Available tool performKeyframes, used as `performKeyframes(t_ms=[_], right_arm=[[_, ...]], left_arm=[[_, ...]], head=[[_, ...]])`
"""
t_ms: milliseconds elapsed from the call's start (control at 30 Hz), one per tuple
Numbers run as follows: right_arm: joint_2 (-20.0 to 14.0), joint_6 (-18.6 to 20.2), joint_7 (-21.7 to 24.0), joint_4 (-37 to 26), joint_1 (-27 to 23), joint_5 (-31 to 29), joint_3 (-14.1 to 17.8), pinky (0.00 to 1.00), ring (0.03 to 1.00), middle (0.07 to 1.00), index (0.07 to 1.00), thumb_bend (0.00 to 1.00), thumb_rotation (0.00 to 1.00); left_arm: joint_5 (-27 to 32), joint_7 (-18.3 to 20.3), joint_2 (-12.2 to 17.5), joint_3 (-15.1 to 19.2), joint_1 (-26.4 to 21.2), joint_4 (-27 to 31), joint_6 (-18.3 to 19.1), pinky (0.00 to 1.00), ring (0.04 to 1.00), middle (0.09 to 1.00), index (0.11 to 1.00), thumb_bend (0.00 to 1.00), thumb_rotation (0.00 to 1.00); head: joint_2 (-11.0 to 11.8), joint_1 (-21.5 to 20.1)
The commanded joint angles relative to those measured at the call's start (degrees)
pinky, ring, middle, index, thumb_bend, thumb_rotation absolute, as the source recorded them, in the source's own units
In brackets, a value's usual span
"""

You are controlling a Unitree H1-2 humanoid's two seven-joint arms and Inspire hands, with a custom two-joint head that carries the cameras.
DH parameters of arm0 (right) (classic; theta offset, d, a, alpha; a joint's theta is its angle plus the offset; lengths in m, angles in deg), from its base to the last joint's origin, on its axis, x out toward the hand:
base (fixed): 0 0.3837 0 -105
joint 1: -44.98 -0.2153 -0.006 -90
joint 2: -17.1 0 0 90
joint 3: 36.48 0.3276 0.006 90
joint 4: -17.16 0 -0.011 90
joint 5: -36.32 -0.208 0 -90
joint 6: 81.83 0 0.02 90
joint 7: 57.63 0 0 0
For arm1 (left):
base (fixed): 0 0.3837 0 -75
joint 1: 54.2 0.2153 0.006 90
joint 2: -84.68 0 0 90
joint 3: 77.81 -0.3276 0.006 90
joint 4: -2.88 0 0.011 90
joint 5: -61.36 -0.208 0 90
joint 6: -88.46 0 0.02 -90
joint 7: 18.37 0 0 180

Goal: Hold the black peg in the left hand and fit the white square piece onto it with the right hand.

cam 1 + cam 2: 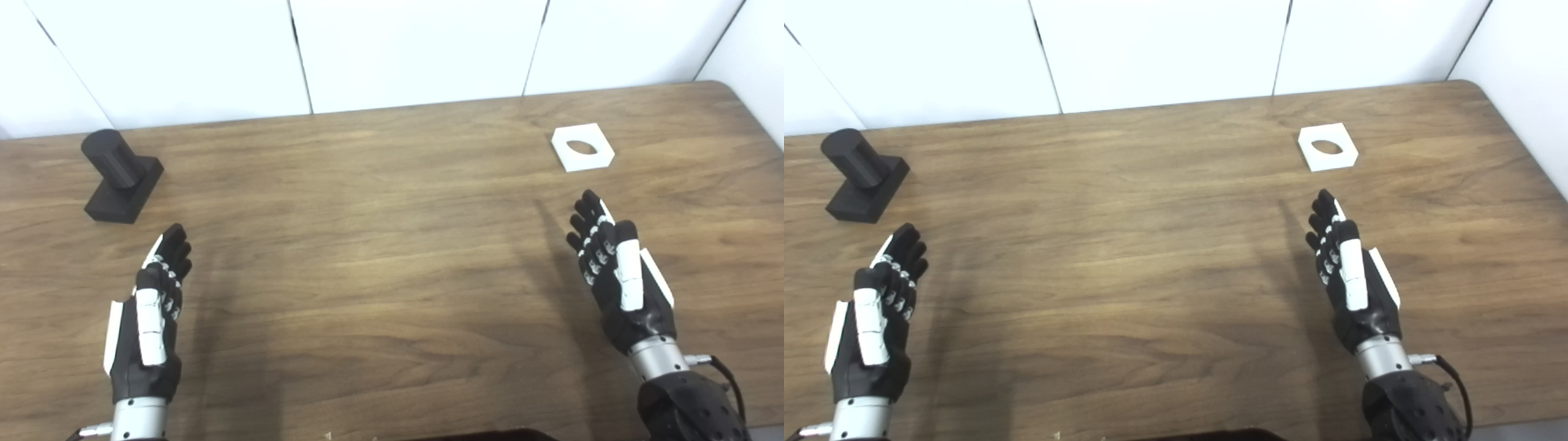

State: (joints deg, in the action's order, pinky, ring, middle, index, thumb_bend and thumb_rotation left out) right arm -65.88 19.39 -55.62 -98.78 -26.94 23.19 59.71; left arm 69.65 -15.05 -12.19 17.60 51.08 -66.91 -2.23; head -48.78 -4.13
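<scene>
Brown wood-grain bench (380, 257) with a rounded far right corner, backed by plain white wall panels (416, 49) split by dark seams. Black peg (119, 174) upright on its oblong base at the far left, near the back edge. White square piece (582, 147) with a round hole lying flat at the far right, well apart from the peg. Left robot hand (150, 318) over the near left, fingers straight and spread, gripping nothing. Right robot hand (615, 272) over the near right, likewise spread and empty, just short of the white piece.
</scene>
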Motion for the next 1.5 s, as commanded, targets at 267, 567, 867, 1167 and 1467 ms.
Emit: performKeyframes(t_ms=[267, 567, 867, 1167, 1467], right_arm=[[0.58, -0.96, 0.05, -2.48, -0.46, 0.08, 0.08, 1.0, 1.0, 1.0, 1.0, 0.64, 1.0], [0.4, -1.06, 0.26, -2.37, -0.39, -0.16, 0.13, 1.0, 1.0, 1.0, 1.0, 0.63, 1.0], [0.14, -0.6, 0.17, -2.34, -0.13, -0.19, 0.43, 1.0, 1.0, 1.0, 1.0, 0.63, 1.0], [-1.96, -1.24, 1.75, -1.55, 0.25, -2.56, 2.73, 1.0, 1.0, 1.0, 1.0, 0.6, 1.0], [-1.5, -0.2, 1.34, -2.47, 1.05, -1.77, 2.93, 1.0, 1.0, 1.0, 1.0, 0.6, 1.0]], left_arm=[[0.42, -0.03, -0.39, 0.28, -0.45, 1.56, -0.99, 0.97, 0.959, 0.951, 0.91, 0.6, 1.0], [0.68, -0.08, -0.6, 0.22, -0.31, 1.84, -0.8, 0.97, 0.96, 0.948, 0.911, 0.61, 1.0], [0.06, -0.04, -0.71, -0.32, 0.06, 1.93, -0.83, 0.97, 0.96, 0.942, 0.914, 0.62, 1.0], [-3.67, -1.32, -2.97, -3.11, 1.0, 2.47, -0.64, 0.94, 0.954, 0.929, 0.885, 0.76, 0.97], [-6.41, -3.46, -4.37, -6.33, 2.54, 0.91, -3.18, 0.94, 0.942, 0.937, 0.909, 0.67, 0.94]], head=[[-0.1, 0.02], [-0.09, 0.05], [1.03, 3.51], [5.26, 18.13], [12.63, 22.92]])
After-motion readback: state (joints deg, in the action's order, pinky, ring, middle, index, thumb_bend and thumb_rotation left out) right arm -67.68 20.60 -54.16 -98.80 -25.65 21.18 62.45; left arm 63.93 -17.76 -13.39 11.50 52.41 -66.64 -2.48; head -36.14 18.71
